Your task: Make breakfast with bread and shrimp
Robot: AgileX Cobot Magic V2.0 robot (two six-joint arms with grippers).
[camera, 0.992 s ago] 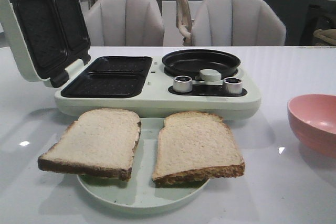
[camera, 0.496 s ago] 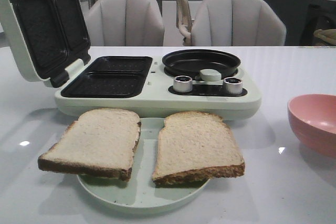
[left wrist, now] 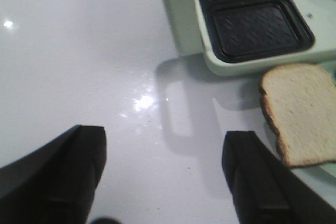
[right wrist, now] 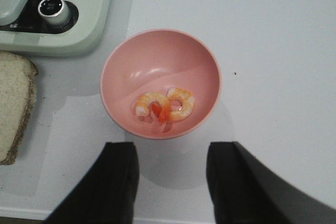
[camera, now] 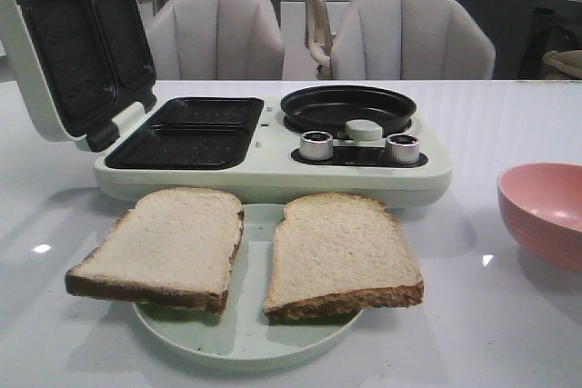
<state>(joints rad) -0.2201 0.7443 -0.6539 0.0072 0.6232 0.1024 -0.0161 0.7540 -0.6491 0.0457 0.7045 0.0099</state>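
Note:
Two slices of bread [camera: 168, 243] [camera: 338, 252] lie side by side on a pale green plate [camera: 245, 338] in front of the sandwich maker [camera: 273, 147]. One slice [left wrist: 302, 111] shows beside my left gripper [left wrist: 165, 153], which is open above bare table to the slice's left. The shrimp [right wrist: 165, 106], two curled orange-pink pieces, lie in a pink bowl [right wrist: 160, 59]. My right gripper [right wrist: 172, 169] is open just short of the bowl, with nothing between its fingers. Neither gripper shows in the front view.
The sandwich maker's lid [camera: 68, 43] stands open at the left, its black grill wells [camera: 191, 134] bare. A round black pan [camera: 348, 108] and two silver knobs [camera: 316, 144] [camera: 402, 147] sit on its right half. The pink bowl [camera: 544, 211] stands at the front view's right edge. Chairs stand behind.

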